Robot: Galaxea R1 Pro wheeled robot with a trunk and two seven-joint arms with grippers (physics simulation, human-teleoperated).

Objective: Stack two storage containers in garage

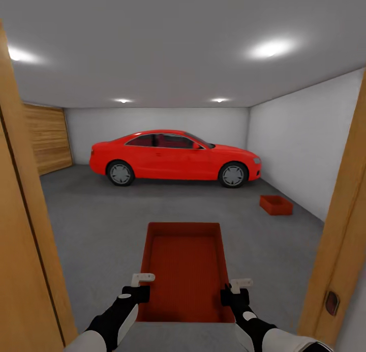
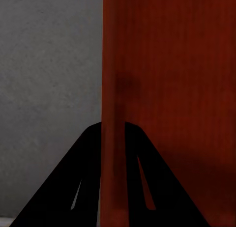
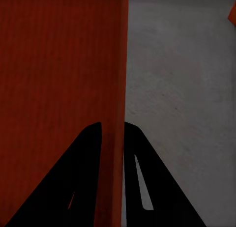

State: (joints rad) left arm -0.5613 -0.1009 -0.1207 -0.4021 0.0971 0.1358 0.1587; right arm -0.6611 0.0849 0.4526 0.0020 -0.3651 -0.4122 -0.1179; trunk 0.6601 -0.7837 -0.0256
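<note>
I hold an orange-red storage container (image 1: 185, 268) level in front of me, above the dark grey concrete floor (image 1: 96, 220) of the garage. My left gripper (image 1: 136, 293) is shut on its left wall (image 2: 113, 114), and my right gripper (image 1: 235, 296) is shut on its right wall (image 3: 115, 114). Each wall runs between that gripper's two black fingers in the wrist views. The second container (image 1: 276, 204) rests on the floor at the right, near the pale wall and in front of the red car (image 1: 175, 157).
I stand in a doorway, with wooden door frames close at the left (image 1: 25, 250) and right (image 1: 338, 245). A wooden plank door (image 1: 48, 136) fills the far left wall. Open concrete lies between me and the car.
</note>
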